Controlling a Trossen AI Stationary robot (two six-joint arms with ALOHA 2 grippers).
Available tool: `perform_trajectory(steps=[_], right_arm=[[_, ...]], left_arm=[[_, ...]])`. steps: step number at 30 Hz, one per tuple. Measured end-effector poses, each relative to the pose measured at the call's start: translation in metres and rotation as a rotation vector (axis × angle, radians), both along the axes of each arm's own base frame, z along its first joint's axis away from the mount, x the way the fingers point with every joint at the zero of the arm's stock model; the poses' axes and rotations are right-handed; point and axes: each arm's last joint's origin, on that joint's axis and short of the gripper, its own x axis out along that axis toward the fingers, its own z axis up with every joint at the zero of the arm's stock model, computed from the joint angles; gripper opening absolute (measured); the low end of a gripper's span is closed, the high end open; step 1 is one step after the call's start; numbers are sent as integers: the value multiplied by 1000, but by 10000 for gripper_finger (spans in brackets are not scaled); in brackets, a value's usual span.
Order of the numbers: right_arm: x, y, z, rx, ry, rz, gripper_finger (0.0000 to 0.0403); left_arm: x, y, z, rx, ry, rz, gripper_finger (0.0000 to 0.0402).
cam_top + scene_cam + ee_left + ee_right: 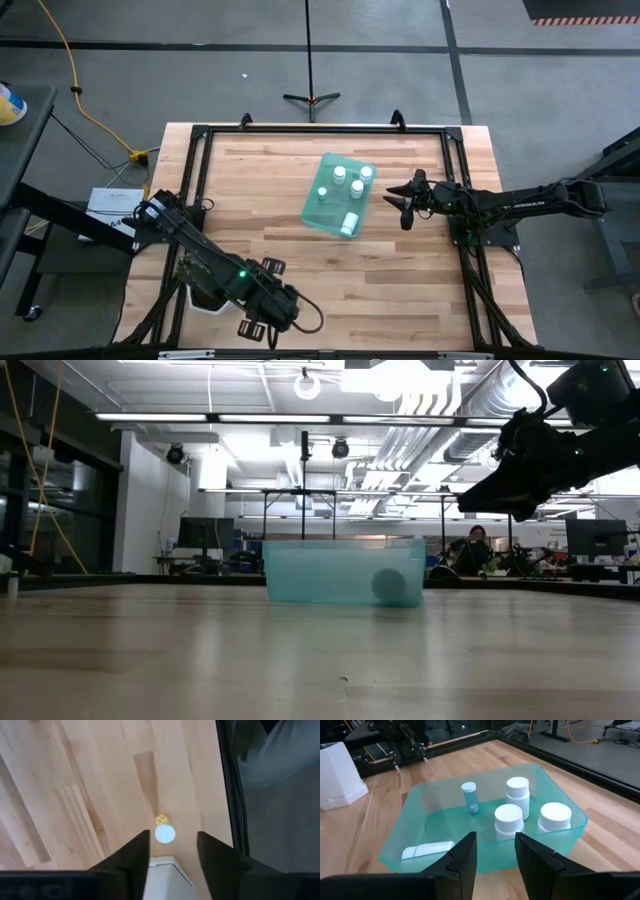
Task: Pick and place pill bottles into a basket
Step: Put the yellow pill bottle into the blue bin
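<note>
The teal basket (338, 195) stands on the table's middle; it also shows in the low view (345, 570) and the right wrist view (420, 810). Inside it, three white pill bottles (509, 817) stand upright, one lies on its side (427, 850), and a small bluish one (469, 792) stands at the left side. My right gripper (402, 205) is open and empty, just right of the basket and above the table (500, 485), facing it (495, 840). My left gripper (255, 328) is open at the table's near edge, pointing down (172, 837).
A white pot (205, 300) stands at the near left, under my left arm; it also shows in the right wrist view (337, 770). A small white round thing with a yellow bit (165, 834) lies on the table below my left fingers. A black frame (455, 180) borders the table.
</note>
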Motion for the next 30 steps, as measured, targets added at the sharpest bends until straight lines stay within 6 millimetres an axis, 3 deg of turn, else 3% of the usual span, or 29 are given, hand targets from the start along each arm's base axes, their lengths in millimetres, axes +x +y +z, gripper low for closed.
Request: perform_trajectory(steps=[6,10,16,30], right_arm=[[0,0,0,-2,1,1,124],[0,0,0,-2,3,1,124],[0,0,-1,-1,9,1,124],[0,0,-1,-8,11,3,124]], left_arm=[[0,0,-1,22,-13,2,276],[2,-1,-11,25,-22,6,301],[0,-1,-38,9,51,-2,293],[-2,-3,-78,-48,88,-7,271]])
